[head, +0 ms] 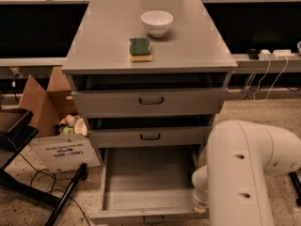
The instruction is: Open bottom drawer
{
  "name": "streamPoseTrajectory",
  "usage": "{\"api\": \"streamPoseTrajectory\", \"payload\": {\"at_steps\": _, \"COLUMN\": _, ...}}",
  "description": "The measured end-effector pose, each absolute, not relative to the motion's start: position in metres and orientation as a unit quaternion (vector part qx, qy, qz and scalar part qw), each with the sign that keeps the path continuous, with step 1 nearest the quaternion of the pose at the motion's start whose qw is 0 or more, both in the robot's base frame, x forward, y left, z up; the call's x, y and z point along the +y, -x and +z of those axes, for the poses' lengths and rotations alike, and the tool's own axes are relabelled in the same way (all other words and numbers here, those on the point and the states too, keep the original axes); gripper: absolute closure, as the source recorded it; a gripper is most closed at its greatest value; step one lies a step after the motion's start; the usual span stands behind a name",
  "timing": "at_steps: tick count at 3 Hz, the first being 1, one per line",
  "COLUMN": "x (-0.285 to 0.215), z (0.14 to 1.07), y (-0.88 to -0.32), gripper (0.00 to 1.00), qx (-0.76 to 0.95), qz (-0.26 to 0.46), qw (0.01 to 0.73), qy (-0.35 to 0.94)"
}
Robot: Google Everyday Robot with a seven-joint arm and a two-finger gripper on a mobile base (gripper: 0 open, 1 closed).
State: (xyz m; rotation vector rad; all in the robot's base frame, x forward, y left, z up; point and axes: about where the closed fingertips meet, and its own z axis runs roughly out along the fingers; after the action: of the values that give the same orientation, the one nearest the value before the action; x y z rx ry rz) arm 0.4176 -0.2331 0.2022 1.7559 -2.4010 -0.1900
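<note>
Bottom drawer (148,178): grey metal, rigid, empty so light, pulled well out at cabinet (193,46) foot; take by bar handle (153,219); gripper not clearly made out, seemingly by arm (244,173) at right front corner, state untellable

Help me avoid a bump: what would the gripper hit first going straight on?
Cannot tell: the gripper can't be clearly made out. Nearest the visible end of the arm is the right side of the open bottom drawer.
</note>
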Motion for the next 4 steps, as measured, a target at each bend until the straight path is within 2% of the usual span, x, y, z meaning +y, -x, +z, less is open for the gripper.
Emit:
{"api": "streamPoseTrajectory", "payload": {"at_steps": 1, "x": -0.253, "z": 0.229, "y": -0.347, "gripper": 1.00, "qx": -0.827, "qz": -0.049, "qw": 0.121, "qy": -0.547}}
{"api": "streamPoseTrajectory", "payload": {"at_steps": 2, "x": -0.269, "z": 0.240, "y": -0.236, "gripper": 1.00, "qx": -0.852, "qz": -0.071, "qw": 0.205, "qy": -0.477}}
{"api": "streamPoseTrajectory", "payload": {"at_steps": 3, "x": -0.275, "z": 0.251, "y": -0.197, "gripper": 0.81, "qx": -0.856, "qz": -0.073, "qw": 0.237, "qy": -0.453}}
{"api": "streamPoseTrajectory", "payload": {"at_steps": 4, "x": -0.268, "z": 0.252, "y": -0.227, "gripper": 0.59, "qx": -0.853, "qz": -0.069, "qw": 0.187, "qy": -0.482}}
